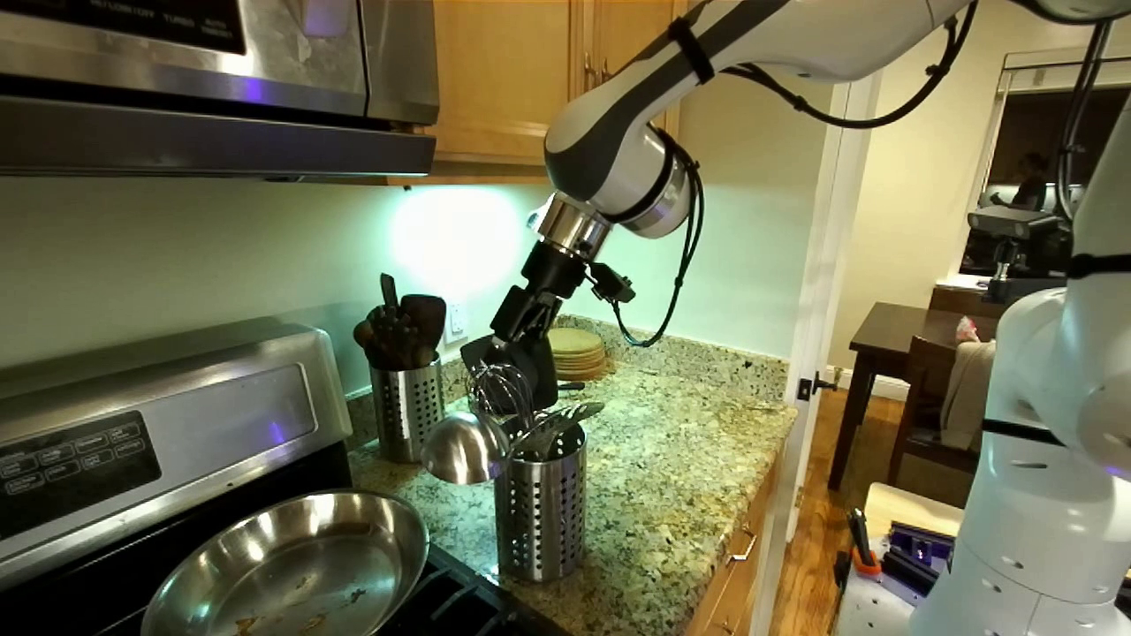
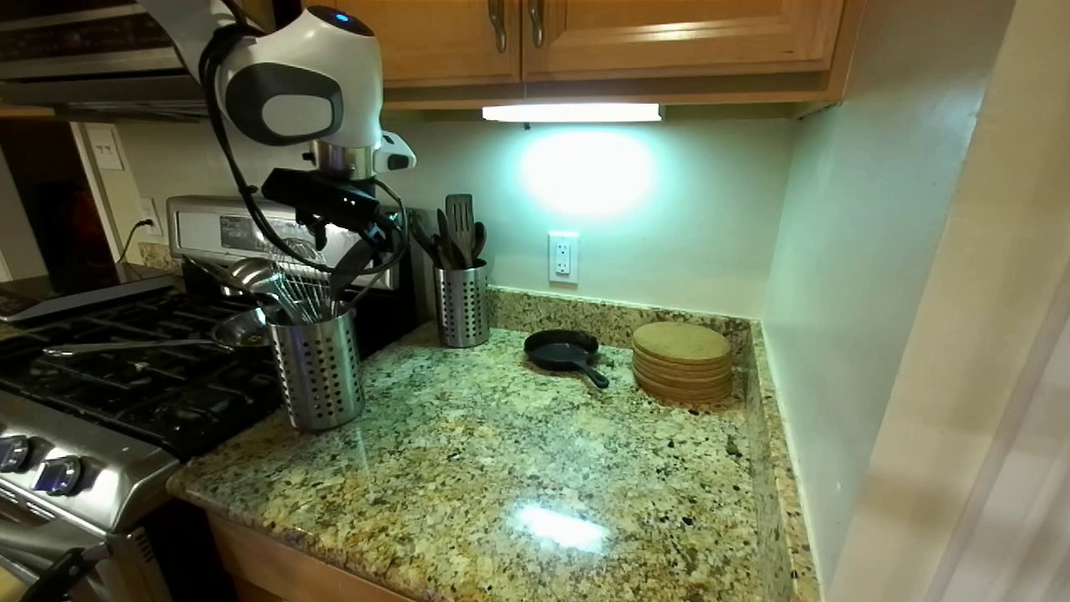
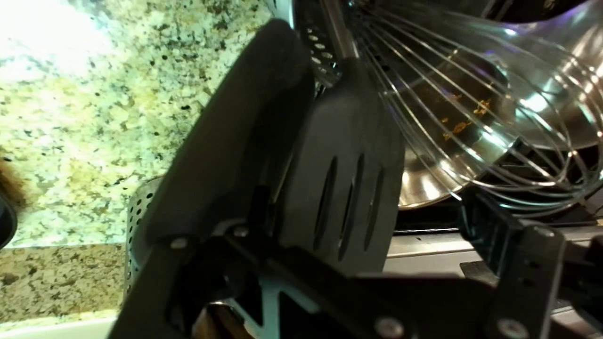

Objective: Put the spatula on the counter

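Two black spatula-like heads rise from the near perforated steel holder [image 2: 318, 376], which stands on the granite counter [image 2: 543, 468]. In the wrist view the slotted spatula head [image 3: 344, 179] lies between the fingers of my gripper [image 3: 366, 200], closer to the left one. A broad, rounded, unslotted black head [image 3: 231, 136] is beside it, on the outer side of that left finger. The right finger [image 3: 490, 226] stands well apart, with a gap to the slotted head. My gripper is open above the holder. I cannot tell whether the left finger touches either head.
A wire whisk [image 3: 471, 103] and a steel ladle [image 1: 466, 448] share the holder. A steel pan [image 1: 300, 565] sits on the stove. Behind are a second utensil holder [image 2: 462, 305], a small black skillet [image 2: 562, 349] and stacked round boards [image 2: 681, 359].
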`<state>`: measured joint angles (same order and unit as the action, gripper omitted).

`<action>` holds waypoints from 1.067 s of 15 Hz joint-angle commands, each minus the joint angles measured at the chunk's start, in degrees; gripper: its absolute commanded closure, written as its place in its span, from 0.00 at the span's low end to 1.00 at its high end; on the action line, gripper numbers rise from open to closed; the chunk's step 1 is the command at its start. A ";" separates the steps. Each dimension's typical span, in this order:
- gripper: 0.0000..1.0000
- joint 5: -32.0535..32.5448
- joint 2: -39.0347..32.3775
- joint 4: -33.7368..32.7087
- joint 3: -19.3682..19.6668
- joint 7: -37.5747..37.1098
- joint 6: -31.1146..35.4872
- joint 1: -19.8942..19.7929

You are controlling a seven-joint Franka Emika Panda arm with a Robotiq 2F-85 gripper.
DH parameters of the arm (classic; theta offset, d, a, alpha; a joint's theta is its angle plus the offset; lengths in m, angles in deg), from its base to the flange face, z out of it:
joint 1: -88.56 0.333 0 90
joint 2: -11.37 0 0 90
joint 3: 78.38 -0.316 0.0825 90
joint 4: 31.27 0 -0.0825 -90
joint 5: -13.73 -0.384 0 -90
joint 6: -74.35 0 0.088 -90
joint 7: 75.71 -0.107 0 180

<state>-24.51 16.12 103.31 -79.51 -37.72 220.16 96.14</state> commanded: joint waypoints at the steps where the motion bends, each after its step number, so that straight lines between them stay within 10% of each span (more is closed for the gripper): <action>1: 0.16 -3.00 0.02 -0.23 -0.10 2.77 -1.65 -0.23; 11: 0.90 -12.90 0.42 0.23 0.47 10.29 -2.40 -1.30; 16: 0.92 -15.61 0.82 0.72 0.49 11.34 -2.70 -2.05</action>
<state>-37.84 15.99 103.32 -79.35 -28.81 219.45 95.01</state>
